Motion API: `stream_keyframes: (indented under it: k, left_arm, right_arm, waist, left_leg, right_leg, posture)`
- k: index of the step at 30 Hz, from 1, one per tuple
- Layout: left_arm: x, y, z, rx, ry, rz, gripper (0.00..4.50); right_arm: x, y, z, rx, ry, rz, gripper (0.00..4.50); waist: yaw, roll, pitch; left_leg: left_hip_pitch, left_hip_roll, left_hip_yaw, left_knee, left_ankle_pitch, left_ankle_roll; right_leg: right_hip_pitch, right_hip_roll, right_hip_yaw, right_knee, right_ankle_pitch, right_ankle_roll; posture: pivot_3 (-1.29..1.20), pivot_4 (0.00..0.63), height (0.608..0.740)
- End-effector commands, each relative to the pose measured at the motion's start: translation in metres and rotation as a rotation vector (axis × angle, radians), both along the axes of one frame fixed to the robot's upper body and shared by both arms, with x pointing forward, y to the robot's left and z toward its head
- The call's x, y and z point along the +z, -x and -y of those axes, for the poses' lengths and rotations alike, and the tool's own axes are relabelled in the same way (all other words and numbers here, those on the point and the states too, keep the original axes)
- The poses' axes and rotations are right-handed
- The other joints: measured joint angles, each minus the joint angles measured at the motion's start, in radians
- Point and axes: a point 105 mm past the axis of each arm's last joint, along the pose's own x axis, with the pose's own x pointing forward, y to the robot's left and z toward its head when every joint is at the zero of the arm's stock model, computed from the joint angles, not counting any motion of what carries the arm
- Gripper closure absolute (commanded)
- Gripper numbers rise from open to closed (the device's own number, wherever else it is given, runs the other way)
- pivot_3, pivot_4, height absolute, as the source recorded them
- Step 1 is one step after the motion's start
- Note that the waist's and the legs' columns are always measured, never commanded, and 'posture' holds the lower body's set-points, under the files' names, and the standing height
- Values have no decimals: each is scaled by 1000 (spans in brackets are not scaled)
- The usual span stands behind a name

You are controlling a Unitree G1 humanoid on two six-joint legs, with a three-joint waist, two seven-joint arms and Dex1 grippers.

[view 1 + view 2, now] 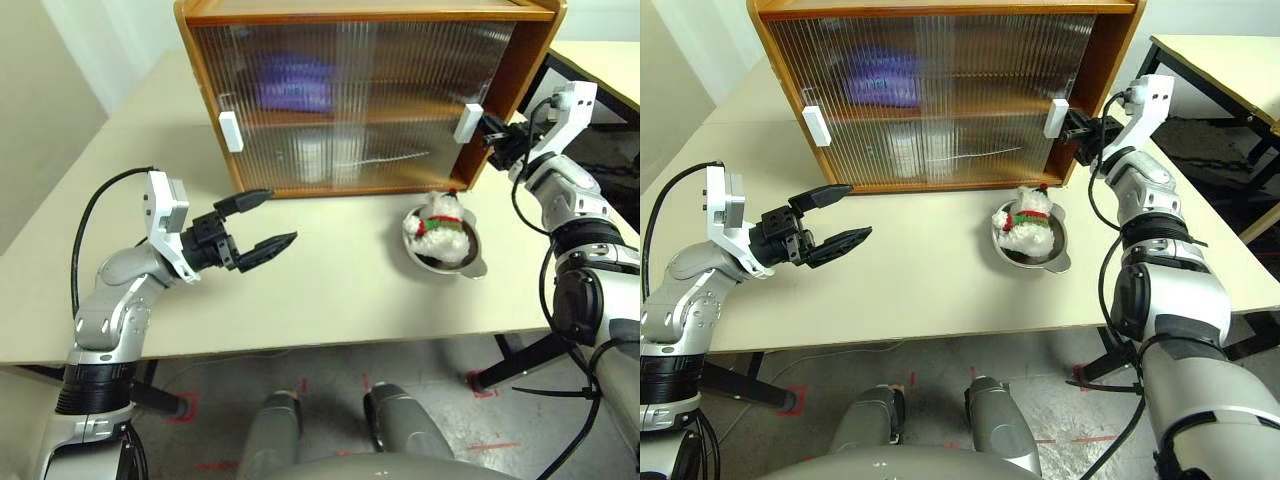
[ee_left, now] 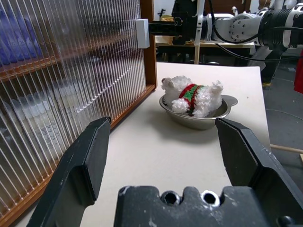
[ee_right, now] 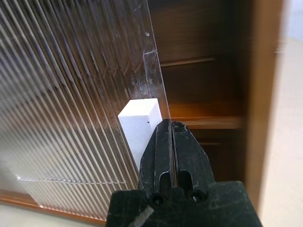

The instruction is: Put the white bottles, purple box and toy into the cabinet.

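Observation:
The cabinet [image 1: 530,60] stands at the back of the table, and its ribbed doors cover most of the front. Through them the purple box [image 1: 292,82] blurs on the upper shelf. The white bottles [image 1: 312,158] show as pale shapes on the lower shelf. The toy [image 1: 440,222], a white bear with a red-and-green scarf, lies in a metal dish [image 1: 478,262] in front of the cabinet. My right gripper [image 1: 488,128] is shut, with its tip right beside the right door's white handle [image 3: 138,123]. My left gripper [image 1: 262,222] hovers open over the table, well left of the toy.
A narrow dark gap [image 1: 505,85] stays open between the right door's edge and the cabinet's side wall. A second white handle [image 1: 231,131] sits on the left door. Bare tabletop [image 1: 330,270] lies between my left gripper and the dish. Another table [image 1: 1210,60] stands at the far right.

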Motion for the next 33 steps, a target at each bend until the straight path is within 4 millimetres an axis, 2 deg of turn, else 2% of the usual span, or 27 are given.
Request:
stream_keyframes:
  k: [1,5,7,18,22,25,29,31,33]
  left_arm:
    - [-8,2,1,0,-21,-26,0]
    - [-8,2,1,7,-18,-25,0]
    - [-8,2,1,13,-22,-22,0]
    - [-5,2,-3,44,-19,-14,0]
    - [-6,2,-2,49,-14,-14,0]
    - [-3,1,1,50,11,-8,0]
    - [-4,4,-2,53,9,-14,0]
    - [-6,5,-4,49,5,-25,0]
    - [-7,5,-4,40,3,-29,0]
  right_arm:
    - [15,-2,-22,78,-9,48,4474]
    - [12,-2,-44,160,17,47,4474]
    - [10,-1,-62,223,56,50,4474]
    - [27,-1,-137,416,42,97,4474]
    - [32,2,-156,462,33,106,4474]
    - [31,2,-155,471,44,103,4474]
    - [32,0,-116,400,112,103,4474]
    - [39,2,-88,359,153,119,3995]
    - [44,8,-72,357,186,129,3403]
  waist:
    - [-3,1,0]
    - [0,1,1]
    - [-1,1,1]
    - [4,1,0]
    - [3,1,0]
    - [5,1,0]
    - [27,1,0]
    - [42,1,0]
    - [53,1,0]
  left_leg:
    - [0,0,0,0,0,0]
    - [0,0,0,-1,0,0]
    - [0,0,0,-1,0,0]
    - [0,1,-1,-2,0,0]
    - [0,2,-1,-3,0,-1]
    - [1,2,-1,-6,-1,-1]
    - [2,1,-1,-10,0,-1]
    - [2,1,-1,-10,0,-1]
    - [1,1,-1,-10,0,-1]
  right_leg:
    - [0,0,0,0,0,0]
    - [0,0,0,0,0,0]
    - [0,0,0,0,0,0]
    - [-1,1,-2,1,0,0]
    - [-1,1,-3,1,0,-1]
    - [-1,1,-3,1,0,-1]
    - [-2,0,-4,0,-1,-2]
    - [-2,-1,-5,0,-2,-4]
    - [-3,-1,-5,-1,-3,-6]
  posture:
    - [155,26,740]
    - [160,20,740]
    - [164,13,740]
    - [190,11,740]
    - [192,11,740]
    - [198,12,740]
    - [174,15,740]
    - [155,14,740]
    - [136,10,740]
